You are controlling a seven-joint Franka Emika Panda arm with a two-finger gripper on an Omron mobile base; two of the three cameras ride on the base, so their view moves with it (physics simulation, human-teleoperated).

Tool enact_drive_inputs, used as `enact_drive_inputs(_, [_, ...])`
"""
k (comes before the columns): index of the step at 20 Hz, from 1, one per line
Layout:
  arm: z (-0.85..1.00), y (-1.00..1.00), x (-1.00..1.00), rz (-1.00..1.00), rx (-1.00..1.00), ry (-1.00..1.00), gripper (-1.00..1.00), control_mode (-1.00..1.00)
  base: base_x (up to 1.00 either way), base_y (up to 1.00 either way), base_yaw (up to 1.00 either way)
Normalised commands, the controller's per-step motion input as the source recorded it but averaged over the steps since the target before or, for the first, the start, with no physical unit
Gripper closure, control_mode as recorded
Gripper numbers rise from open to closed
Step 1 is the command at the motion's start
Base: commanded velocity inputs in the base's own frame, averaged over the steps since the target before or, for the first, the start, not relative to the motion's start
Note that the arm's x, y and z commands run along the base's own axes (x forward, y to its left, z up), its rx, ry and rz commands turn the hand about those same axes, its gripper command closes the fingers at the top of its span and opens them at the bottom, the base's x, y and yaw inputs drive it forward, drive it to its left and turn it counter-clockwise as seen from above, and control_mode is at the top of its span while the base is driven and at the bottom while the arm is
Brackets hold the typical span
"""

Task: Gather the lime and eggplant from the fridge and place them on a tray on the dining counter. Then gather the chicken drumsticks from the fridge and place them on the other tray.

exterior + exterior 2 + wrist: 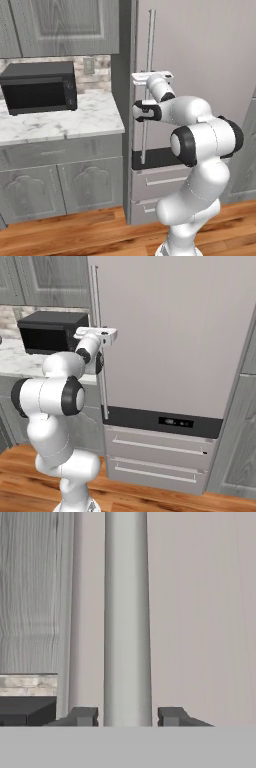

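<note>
The tall grey fridge (175, 331) stands with its door closed, so the lime, eggplant and chicken drumsticks are hidden behind it. The trays and the dining counter are out of view. My gripper (127, 716) is at the fridge's long vertical door handle (127, 612), with one dark fingertip (85, 716) on each side of the bar, close against it. From the base cameras the hand (152, 76) (97, 332) sits level on the handle (148, 45) (95, 301), a little above the counter's height.
A black microwave (39, 87) (52, 331) sits on the marble counter (60, 120) left of the fridge. Grey cabinets hang above and stand below it. Two freezer drawers (160, 448) lie under the fridge door, above a wooden floor.
</note>
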Motion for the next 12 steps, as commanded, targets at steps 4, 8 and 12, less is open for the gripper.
enact_drive_inputs(4, [0.00,0.00,-0.01,0.00,0.00,-0.01,1.00,-1.00,0.00,0.00,0.00])
enact_drive_inputs(8, [0.00,-0.17,-0.23,0.00,0.00,-0.09,1.00,-1.00,0.00,0.00,0.00])
enact_drive_inputs(12, [0.00,-0.45,-0.61,0.00,0.00,-0.01,1.00,-1.00,0.00,0.00,0.00])
